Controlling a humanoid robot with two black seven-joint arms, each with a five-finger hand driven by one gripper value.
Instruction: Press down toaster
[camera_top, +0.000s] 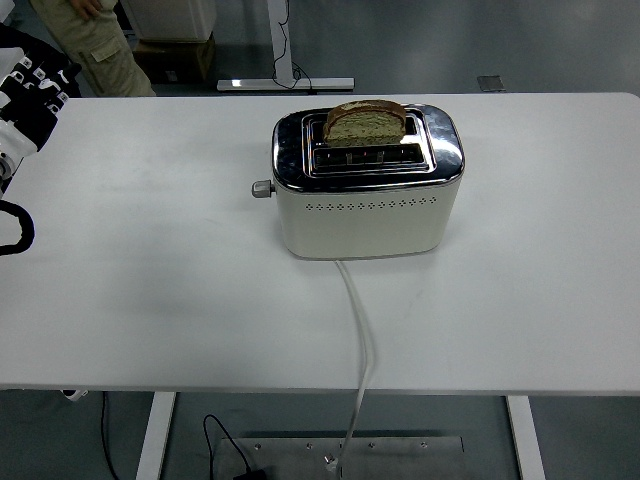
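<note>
Left hand (32, 95) at 10 o'clock off the worktop (150, 300) edge, raised, finger state unclear. Cream toaster (365, 185) sits centre-worktop, bread slice (365, 122) up in rear slot, lever knob (261, 188) at its 9 o'clock.

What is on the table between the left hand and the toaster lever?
Nothing: in the head view, only bare table lies between left hand and lever.

Single head view, high on robot's side, facing forward and down over white table (150, 300); near edge at bottom, floor beyond.
</note>
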